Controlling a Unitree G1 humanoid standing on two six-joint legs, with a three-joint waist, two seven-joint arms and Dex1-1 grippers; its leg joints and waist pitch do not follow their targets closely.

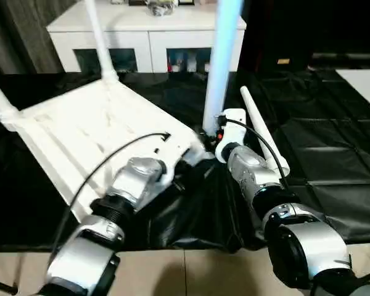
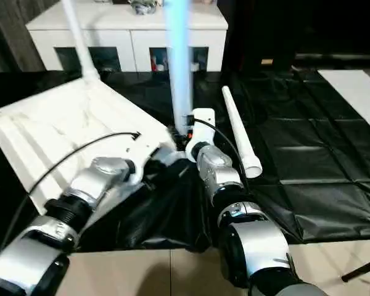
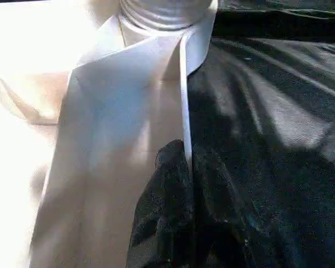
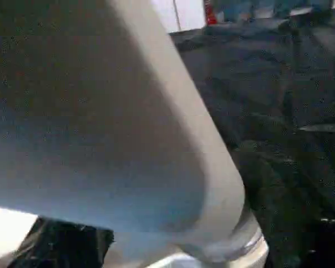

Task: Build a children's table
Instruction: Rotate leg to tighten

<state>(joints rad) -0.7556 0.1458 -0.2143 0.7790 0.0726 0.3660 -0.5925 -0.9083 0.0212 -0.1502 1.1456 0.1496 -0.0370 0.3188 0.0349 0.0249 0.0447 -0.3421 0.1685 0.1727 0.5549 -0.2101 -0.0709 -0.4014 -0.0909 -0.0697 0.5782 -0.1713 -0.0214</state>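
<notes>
The white tabletop [image 1: 92, 132] lies upside down and tilted on the black mat. Two legs [image 1: 97, 37] rise from its far corners. A third leg [image 1: 223, 61], bluish in the light, stands upright in the near right corner socket [image 3: 162, 14]. Another leg [image 1: 262, 132] lies loose on the mat to the right. My left gripper [image 3: 185, 155] is shut on the tabletop's thin rim just below that socket. My right gripper [image 1: 213, 139] is at the foot of the upright leg, which looms very close in the right wrist view [image 4: 128, 128].
A white cabinet [image 1: 148, 34] with dark glass doors stands behind the work. A flat white board [image 1: 365, 80] lies at the far right. The black mat [image 1: 333, 160] covers a work table, with pale floor tiles [image 1: 191, 271] beyond its near edge.
</notes>
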